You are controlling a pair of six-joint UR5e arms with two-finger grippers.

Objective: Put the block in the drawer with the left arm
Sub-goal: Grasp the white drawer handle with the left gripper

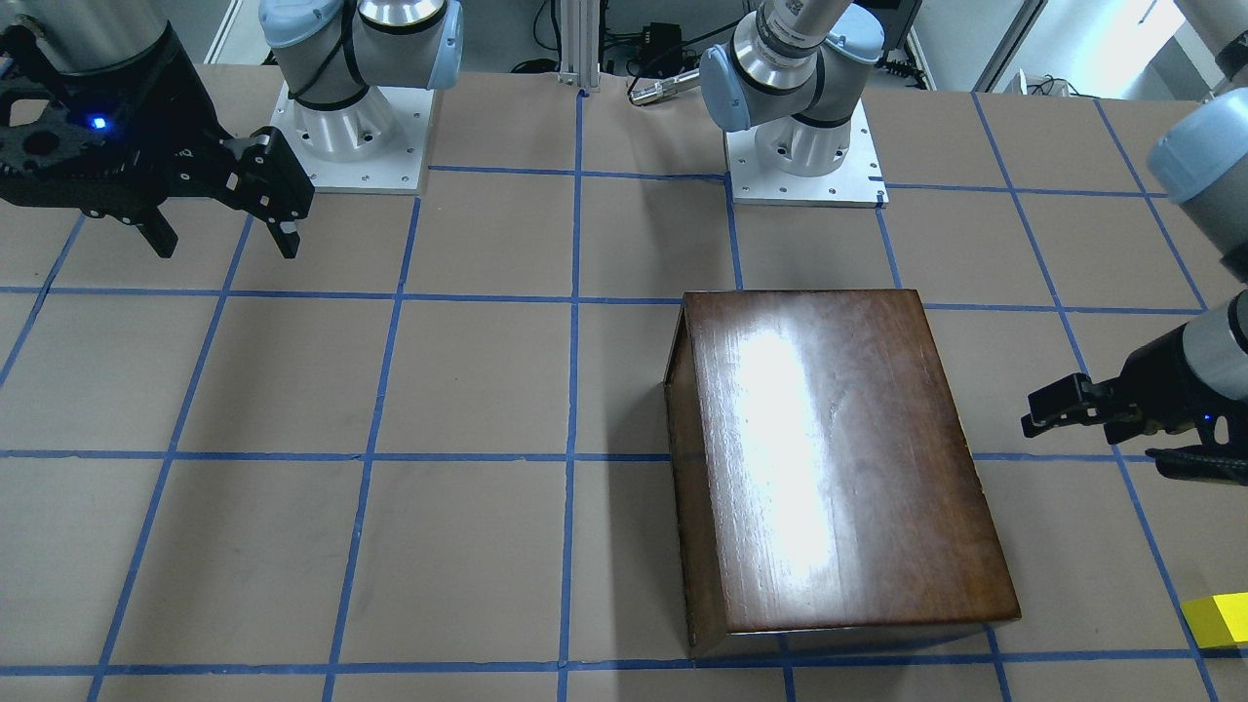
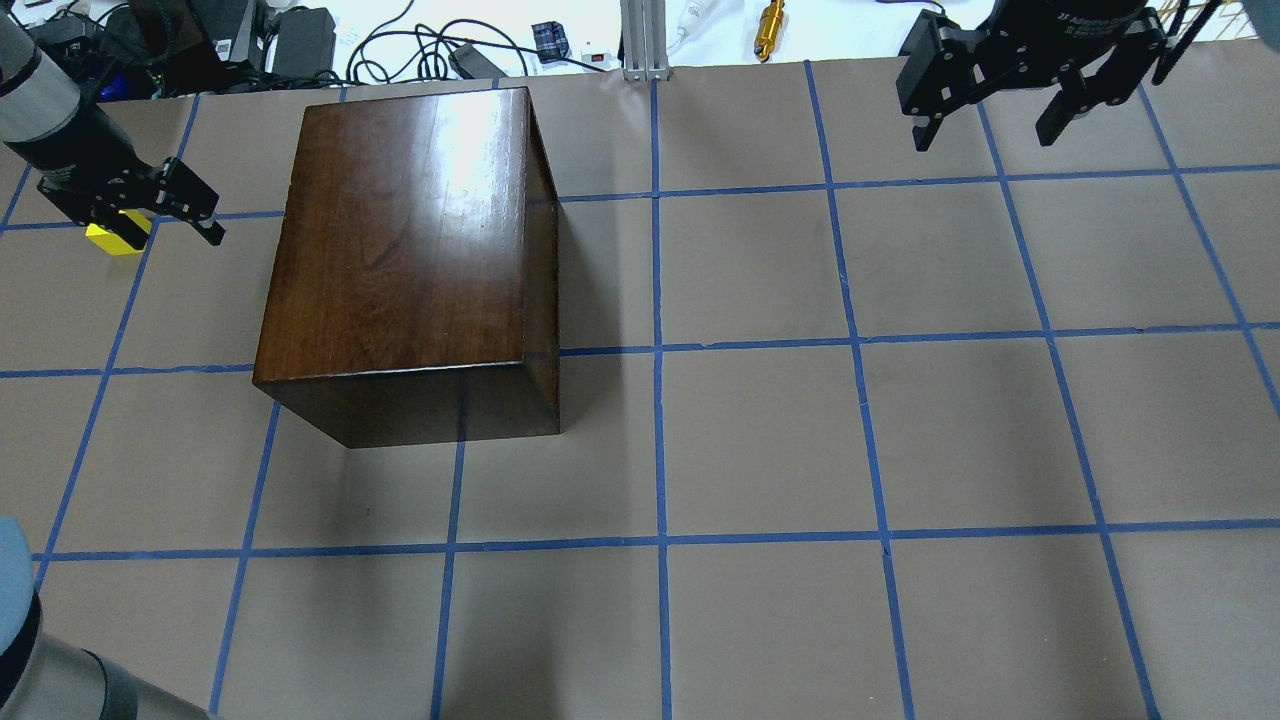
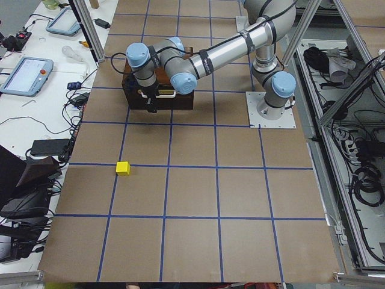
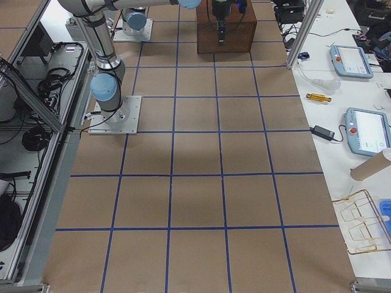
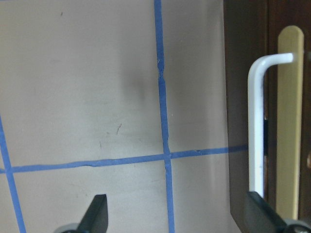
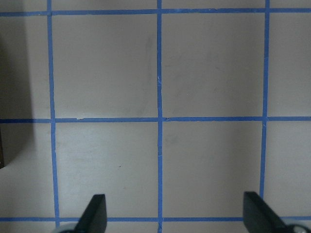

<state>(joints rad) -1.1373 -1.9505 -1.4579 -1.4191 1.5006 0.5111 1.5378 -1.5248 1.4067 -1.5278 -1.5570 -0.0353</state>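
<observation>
The yellow block (image 2: pixel 112 240) lies on the table left of the dark-brown wooden box (image 2: pixel 400 240); it also shows in the left view (image 3: pixel 123 168) and the front view (image 1: pixel 1219 619). The drawer is shut; its dark front panel (image 5: pixel 243 97) and metal pull (image 5: pixel 256 121) show in the left wrist view. My left gripper (image 2: pixel 160 218) is open and empty, beside the box's drawer side and above the block's edge in the overhead view. One of its fingertips (image 5: pixel 262 213) is close to the pull. My right gripper (image 2: pixel 982 138) is open and empty, far off.
The table is brown with a grid of blue tape lines (image 2: pixel 655 350). Both arm bases (image 1: pixel 351 127) stand at the robot's edge. Cables and small tools (image 2: pixel 768 25) lie beyond the table's far edge. Tablets (image 3: pixel 27 75) sit on the side bench.
</observation>
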